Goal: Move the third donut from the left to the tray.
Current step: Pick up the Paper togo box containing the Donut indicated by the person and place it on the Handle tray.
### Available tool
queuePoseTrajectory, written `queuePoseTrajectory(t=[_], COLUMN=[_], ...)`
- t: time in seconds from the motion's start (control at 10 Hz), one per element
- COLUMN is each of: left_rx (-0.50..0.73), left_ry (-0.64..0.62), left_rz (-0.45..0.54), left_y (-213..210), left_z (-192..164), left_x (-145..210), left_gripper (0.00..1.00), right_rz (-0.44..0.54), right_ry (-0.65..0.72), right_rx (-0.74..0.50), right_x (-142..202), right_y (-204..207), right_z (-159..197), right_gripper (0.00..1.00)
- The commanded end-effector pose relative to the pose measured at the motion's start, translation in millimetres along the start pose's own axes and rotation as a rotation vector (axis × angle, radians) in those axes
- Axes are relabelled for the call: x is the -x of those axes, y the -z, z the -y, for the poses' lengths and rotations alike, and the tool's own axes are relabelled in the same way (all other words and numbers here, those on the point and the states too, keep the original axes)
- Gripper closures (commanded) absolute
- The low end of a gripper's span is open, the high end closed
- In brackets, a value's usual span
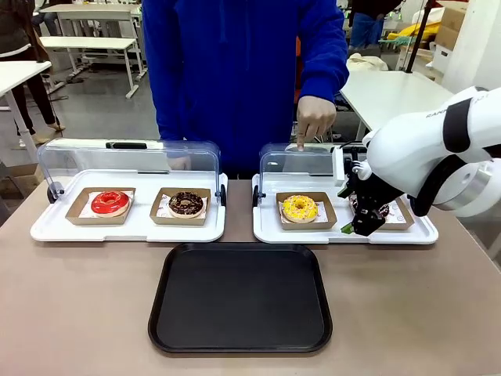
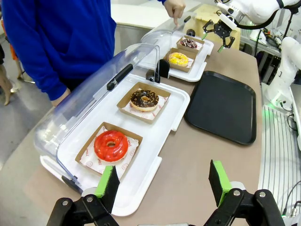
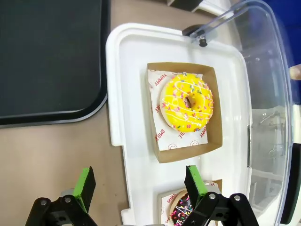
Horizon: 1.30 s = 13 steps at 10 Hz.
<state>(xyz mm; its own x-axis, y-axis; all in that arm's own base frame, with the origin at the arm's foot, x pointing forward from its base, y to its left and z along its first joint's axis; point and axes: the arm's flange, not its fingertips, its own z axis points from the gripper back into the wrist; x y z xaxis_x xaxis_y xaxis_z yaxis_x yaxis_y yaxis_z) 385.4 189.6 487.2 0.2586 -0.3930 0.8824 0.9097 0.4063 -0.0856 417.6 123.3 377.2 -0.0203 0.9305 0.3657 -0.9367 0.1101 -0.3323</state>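
Near yellow donut [image 3: 187, 101], right claw [image 3: 141, 184] agape

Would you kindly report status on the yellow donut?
Left tool open. Right tool open beside yellow donut. Donut in cardboard tray, not on black tray. Lid raised, person's hand on it.

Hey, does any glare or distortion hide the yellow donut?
Front view: yellow donut sharp, evenly lit. Left wrist view: wide-angle bend, donut small yet clear. Right wrist view: crisp from above; reflections sit on the clear lid beside it.
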Motion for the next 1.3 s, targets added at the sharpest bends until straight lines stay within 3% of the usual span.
queuePoseTrajectory(t=[0.0,0.3,0.5,1.2], left_rx=[0.004,0.004,0.004,0.004], left_ry=[0.013,0.013,0.013,0.013], left_rz=[0.011,0.011,0.011,0.011], left_y=[-1,-1,-1,-1], left_z=[1,1,1,1], left_x=[-1,-1,-1,-1], left_gripper=[0.00,0.00,0.00,0.00], right_rz=[0.002,-0.129,-0.147,-0.204], right_ry=[0.002,-0.012,-0.007,-0.063], right_rx=[-0.002,-0.038,-0.076,-0.071], right_x=[-1,-17,-19,-20], right_y=[1,34,50,89], right_z=[-1,33,49,53], right_gripper=[0.00,0.00,0.00,0.00])
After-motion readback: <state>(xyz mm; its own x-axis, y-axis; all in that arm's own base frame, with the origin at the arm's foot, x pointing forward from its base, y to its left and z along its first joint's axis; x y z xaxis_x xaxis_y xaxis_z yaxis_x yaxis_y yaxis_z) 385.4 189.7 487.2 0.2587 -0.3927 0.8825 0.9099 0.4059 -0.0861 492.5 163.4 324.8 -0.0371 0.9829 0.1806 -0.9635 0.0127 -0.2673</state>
